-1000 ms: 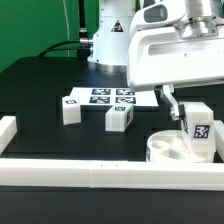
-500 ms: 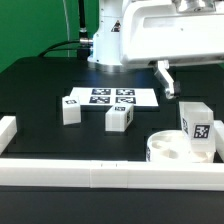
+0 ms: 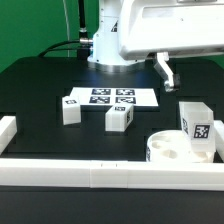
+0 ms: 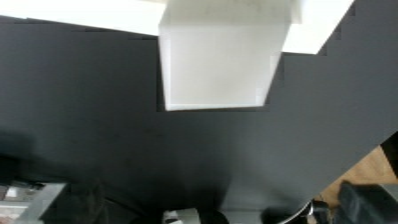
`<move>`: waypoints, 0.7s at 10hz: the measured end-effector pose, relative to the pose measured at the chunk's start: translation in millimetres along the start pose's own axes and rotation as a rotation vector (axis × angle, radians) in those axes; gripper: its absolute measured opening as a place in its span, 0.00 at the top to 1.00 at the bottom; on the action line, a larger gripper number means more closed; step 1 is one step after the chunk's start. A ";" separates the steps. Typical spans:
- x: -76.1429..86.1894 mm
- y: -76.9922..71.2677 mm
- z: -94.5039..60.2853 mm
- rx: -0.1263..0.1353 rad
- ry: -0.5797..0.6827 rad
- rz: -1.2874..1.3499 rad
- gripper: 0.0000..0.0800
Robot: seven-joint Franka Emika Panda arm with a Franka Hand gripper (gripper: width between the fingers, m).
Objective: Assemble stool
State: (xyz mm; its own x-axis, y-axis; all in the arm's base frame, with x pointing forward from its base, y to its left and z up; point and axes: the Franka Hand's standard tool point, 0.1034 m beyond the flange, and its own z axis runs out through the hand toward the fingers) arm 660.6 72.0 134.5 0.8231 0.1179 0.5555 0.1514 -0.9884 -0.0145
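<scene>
Stool parts lie scattered over the black table [image 3: 40, 85], and I'm hanging above them with nothing in my grip. My gripper [image 3: 168, 80] is up high toward the exterior view's right, jaws spread wide and empty, with only one finger [image 3: 166, 72] plainly showing from that side. Below and nearer the camera sits the round seat [image 3: 165, 150], just behind the long white bar [image 3: 90, 176] that edges the table. An upright leg [image 3: 197, 128] stands at the seat's far right part, touching it with its tag facing the camera; whether it is actually socketed in, I cannot tell. I'm well clear of both. Over toward the middle, the centre leg [image 3: 120, 117] rests on the table just in front of the marker board [image 3: 108, 97]. The outer leg [image 3: 70, 109] sits by that board's end on the exterior view's left, apart from its neighbour. Through my wrist view I see a white block [image 4: 221, 65] bright against the dark table, but I cannot say for sure which leg it is.
</scene>
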 end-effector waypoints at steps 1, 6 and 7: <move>-0.3 -0.1 0.2 0.000 -0.002 0.000 0.19; 0.3 -4.0 -2.8 0.064 -0.324 -0.057 0.19; -5.6 -7.4 -4.4 0.079 -0.399 -0.053 0.19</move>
State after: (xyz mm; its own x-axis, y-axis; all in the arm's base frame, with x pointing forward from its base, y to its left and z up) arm 652.4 78.3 135.2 0.9586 0.2114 0.1909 0.2277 -0.9714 -0.0672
